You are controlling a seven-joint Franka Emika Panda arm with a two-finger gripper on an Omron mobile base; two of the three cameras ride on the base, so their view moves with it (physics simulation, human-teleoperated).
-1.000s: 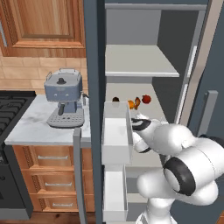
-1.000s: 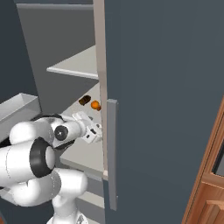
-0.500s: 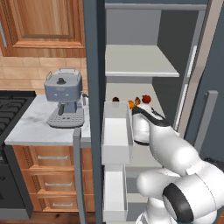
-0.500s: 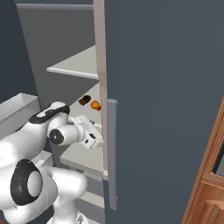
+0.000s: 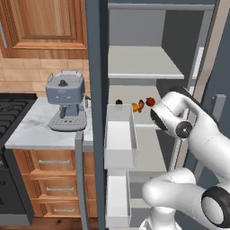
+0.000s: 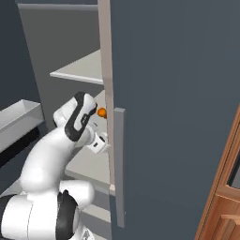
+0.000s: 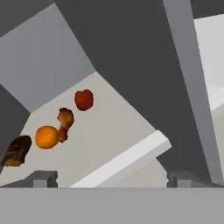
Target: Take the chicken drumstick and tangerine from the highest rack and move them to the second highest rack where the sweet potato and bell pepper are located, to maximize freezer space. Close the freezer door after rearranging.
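Second highest rack (image 7: pixel 109 131): tangerine (image 7: pixel 47 137) touching chicken drumstick (image 7: pixel 64 123), red bell pepper (image 7: pixel 84 99) just beyond, dark sweet potato (image 7: pixel 16 150) at the other end; gripper (image 7: pixel 111 178) apart from all four, jaws spread wide and empty; highest rack (image 5: pixel 143 63) bare above.

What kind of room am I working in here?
A home kitchen, by the look of it: an open freezer holding food, a coffee machine on a marble counter, and a stove alongside wooden cabinets.

Tool (image 7: pixel 111 177) apparently open, holding nothing.
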